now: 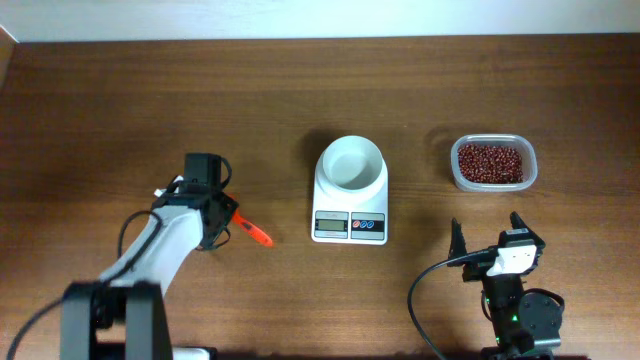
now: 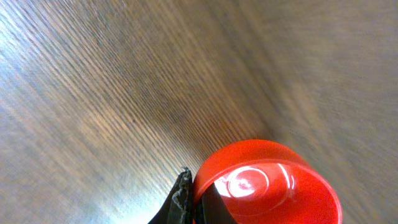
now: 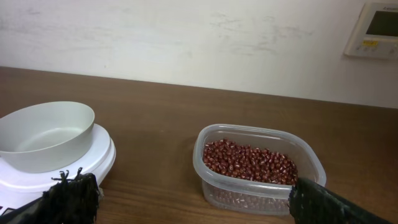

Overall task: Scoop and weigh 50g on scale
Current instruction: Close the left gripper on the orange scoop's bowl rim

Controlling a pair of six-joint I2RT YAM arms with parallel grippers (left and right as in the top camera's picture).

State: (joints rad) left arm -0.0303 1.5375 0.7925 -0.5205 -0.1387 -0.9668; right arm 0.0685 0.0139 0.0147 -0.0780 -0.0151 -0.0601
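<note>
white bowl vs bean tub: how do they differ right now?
Look: the bowl is opaque white, the tub clear plastic.
Shape: the bowl is round, the tub a rounded rectangle.
Contents: the bowl is empty, the tub holds red beans.
Support: the bowl sits on the scale, the tub directly on the table.
Shared: both stand upright and open-topped, with no lid.

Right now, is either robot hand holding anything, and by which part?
The left gripper is shut on a red plastic scoop, seemingly near its round bowl; the exact spot is hidden. The right gripper holds nothing.
</note>
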